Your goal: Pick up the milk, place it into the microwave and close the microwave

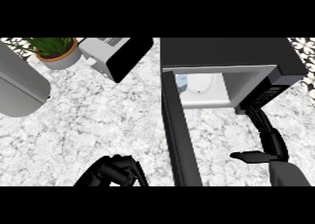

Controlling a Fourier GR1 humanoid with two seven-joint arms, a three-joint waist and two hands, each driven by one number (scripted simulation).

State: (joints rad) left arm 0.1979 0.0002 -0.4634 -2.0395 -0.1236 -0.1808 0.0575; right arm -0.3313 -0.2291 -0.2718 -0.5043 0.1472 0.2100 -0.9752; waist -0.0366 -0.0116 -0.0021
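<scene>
While the milk (pixel 183 82) stands inside the open microwave (pixel 228 85), well left of the right hand, the left hand (pixel 115 171) hangs curled, empty.

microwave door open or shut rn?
Open. The microwave door swings out toward the robot, edge-on, leaving the white cavity exposed with the milk inside at its left. The right hand reaches toward the microwave's right front corner.

Milk (pixel 182 82) sits inside the microwave (pixel 231 54), at the cavity's left, pale w/ a blue tint (mostly hidden by the door). Microwave is black, white inside. Door (pixel 179 140) stands wide open, edge-on, towards the viewer.
</scene>
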